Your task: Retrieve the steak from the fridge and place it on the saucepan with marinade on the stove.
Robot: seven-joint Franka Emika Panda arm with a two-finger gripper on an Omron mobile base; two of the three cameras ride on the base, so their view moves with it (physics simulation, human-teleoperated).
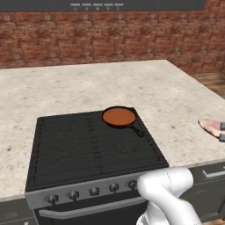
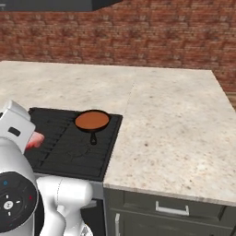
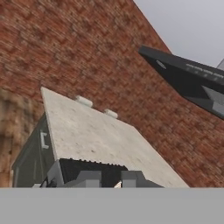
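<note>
Brick walling backs a pale stone counter (image 1: 79, 83) into which the stove (image 1: 88, 147) is set. On the rear right grate the saucepan (image 1: 119, 117) is seated, its marinade (image 1: 118, 116) lying flat and undisturbed, with the short handle directed toward the front right.

The steak (image 1: 214, 126) is seen at the right edge of the left base view, raised above the counter and well apart from the saucepan. It is held by the gripper (image 1: 222, 137), whose jaws are nearly closed on one edge of the slab.

Raw meat is judged soft, limp and slippery. A hold across the thick middle is recommended, since an edge hold allows sagging. Release should be made low over the marinade so that splashing is limited.
</note>
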